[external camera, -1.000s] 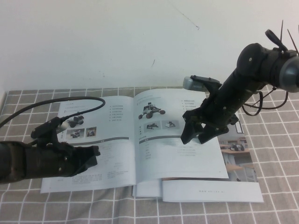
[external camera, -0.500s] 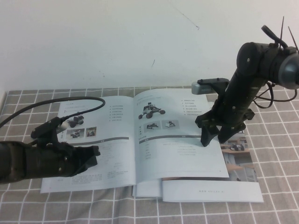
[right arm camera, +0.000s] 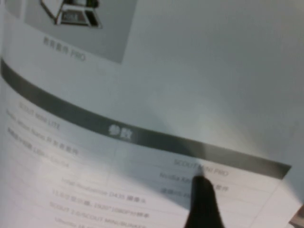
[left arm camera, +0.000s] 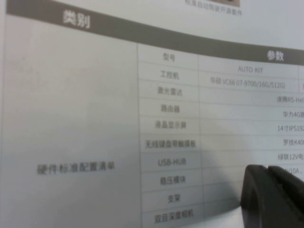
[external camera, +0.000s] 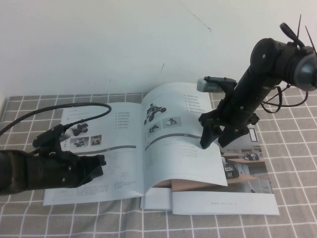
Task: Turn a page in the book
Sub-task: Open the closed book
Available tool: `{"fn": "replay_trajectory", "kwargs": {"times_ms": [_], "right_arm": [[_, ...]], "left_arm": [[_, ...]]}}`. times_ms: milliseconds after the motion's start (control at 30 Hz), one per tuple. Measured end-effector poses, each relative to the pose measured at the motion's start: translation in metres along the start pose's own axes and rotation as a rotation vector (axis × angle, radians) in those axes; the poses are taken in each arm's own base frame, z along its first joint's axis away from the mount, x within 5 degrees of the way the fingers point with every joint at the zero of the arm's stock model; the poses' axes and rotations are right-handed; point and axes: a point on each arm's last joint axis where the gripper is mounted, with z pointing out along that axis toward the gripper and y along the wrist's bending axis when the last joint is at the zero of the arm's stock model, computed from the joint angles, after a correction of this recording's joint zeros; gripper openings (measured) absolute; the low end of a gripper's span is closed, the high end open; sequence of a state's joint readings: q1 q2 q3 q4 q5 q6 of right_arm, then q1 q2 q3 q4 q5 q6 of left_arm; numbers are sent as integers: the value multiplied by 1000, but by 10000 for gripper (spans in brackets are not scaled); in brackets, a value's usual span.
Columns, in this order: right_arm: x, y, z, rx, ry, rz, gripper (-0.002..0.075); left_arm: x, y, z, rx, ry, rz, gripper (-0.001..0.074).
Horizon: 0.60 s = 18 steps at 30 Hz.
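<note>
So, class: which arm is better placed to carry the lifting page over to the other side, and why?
Right. The right gripper touches the page, whose outer edge is already lifted and bowed. The left gripper sits low over the book's left leaf.

checkered tablecloth (external camera: 297, 163) | second booklet (external camera: 237, 204) under open one | white wall (external camera: 99, 44) behind

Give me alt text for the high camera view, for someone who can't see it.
The right gripper presses on the page of the open book, bowing it up so its outer edge lifts. The left gripper rests on the book's left half, on a checked tablecloth.
</note>
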<state>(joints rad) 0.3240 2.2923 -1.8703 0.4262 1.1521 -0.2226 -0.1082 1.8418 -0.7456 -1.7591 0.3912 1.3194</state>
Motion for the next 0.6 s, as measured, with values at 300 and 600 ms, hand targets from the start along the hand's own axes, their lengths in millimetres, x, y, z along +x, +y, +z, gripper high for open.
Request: {"fn": "replay_trajectory", "kwargs": {"times_ms": [300,600], "right_arm": [[-15,16,-31,-37,-74,-51,451],[-20,22,-42,-46,-103,-70,451]], "left_arm": [[0,0,0,0,0,0,-3],[0,0,0,0,0,0,-3]]}}
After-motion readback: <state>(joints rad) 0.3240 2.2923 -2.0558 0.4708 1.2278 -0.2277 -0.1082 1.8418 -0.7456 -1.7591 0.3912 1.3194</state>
